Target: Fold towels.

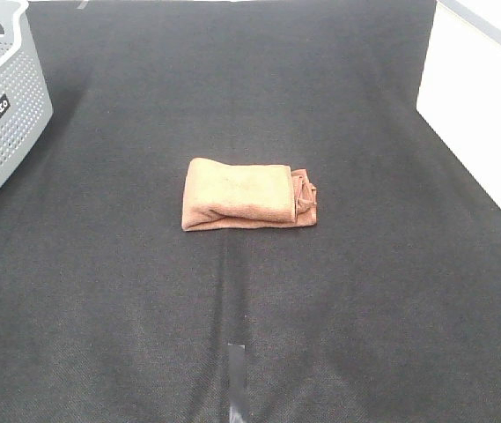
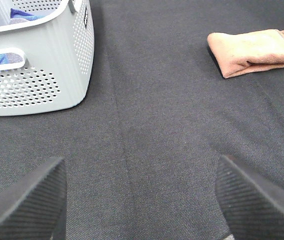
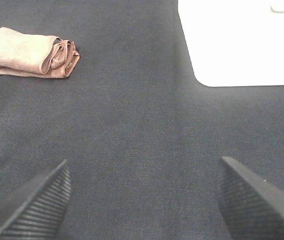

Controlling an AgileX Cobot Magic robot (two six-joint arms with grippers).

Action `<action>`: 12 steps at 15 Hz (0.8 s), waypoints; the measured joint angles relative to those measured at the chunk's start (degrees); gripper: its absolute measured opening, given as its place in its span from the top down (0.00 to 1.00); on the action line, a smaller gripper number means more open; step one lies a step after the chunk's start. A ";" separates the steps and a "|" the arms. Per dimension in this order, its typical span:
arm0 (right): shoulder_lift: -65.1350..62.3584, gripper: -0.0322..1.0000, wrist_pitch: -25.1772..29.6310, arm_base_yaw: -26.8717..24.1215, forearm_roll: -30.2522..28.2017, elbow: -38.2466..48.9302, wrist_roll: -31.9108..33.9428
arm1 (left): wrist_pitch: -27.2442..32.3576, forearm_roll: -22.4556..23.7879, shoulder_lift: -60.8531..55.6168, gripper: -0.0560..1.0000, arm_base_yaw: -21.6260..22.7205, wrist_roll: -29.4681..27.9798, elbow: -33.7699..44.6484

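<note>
The rust-brown towel point(image 1: 246, 195) lies folded into a small thick rectangle in the middle of the dark table, its layered edges facing right. It also shows in the left wrist view point(image 2: 254, 51) and in the right wrist view point(image 3: 29, 52). Neither arm shows in the exterior high view. My left gripper point(image 2: 142, 200) is open and empty, high over bare cloth, well away from the towel. My right gripper point(image 3: 142, 200) is open and empty too, also well away from the towel.
A grey perforated basket point(image 1: 3, 115) stands at the far left edge; in the left wrist view point(image 2: 37, 75) it holds blue cloth point(image 2: 24, 13). A white tray-like surface point(image 1: 483, 97) sits at the far right. A strip of tape point(image 1: 236, 370) marks the table front.
</note>
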 joint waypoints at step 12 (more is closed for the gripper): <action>0.00 0.24 0.00 0.00 0.40 0.00 0.00 | 0.00 0.00 0.00 0.21 0.00 0.06 0.00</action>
